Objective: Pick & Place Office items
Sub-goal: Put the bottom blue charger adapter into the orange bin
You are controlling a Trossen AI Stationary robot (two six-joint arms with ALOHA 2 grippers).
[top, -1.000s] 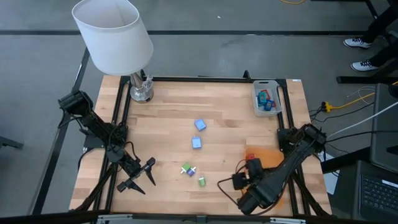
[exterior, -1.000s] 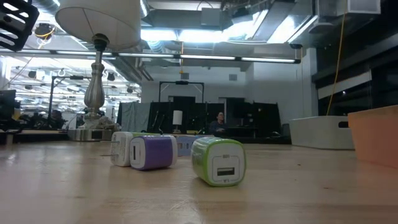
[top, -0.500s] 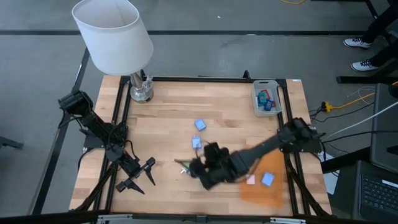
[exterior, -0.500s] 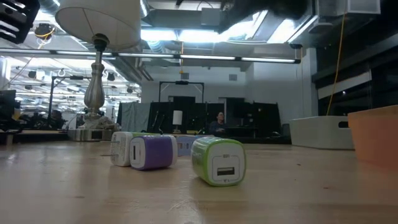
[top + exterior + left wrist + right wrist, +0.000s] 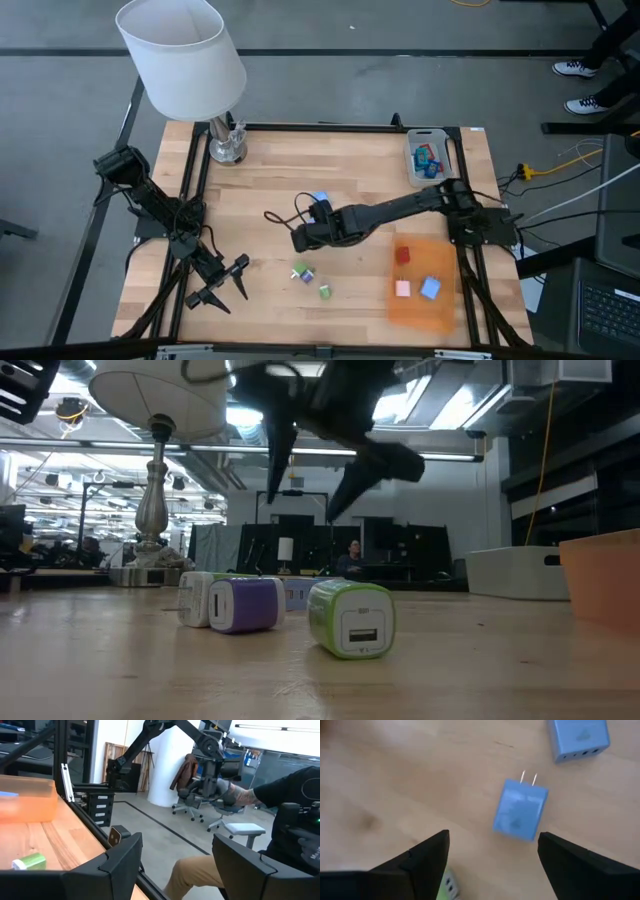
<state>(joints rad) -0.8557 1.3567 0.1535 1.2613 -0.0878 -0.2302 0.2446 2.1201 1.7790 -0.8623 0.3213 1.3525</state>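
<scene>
While the right pincer hangs spread above the middle of the bench, a blue charger cube is framed between its fingers in the right wrist view. For a clean pick, the pincer should probably be lowered straight down with its fingers straddling the cube's flat sides, then closed squarely (the prongs left free). The cube lies flat, its two metal prongs pointing toward 12 o'clock in that view, its long axis running along the prongs. A second blue cube lies near, at about 1 o'clock. The left pincer, also spread, waits near the bench's left front.
</scene>
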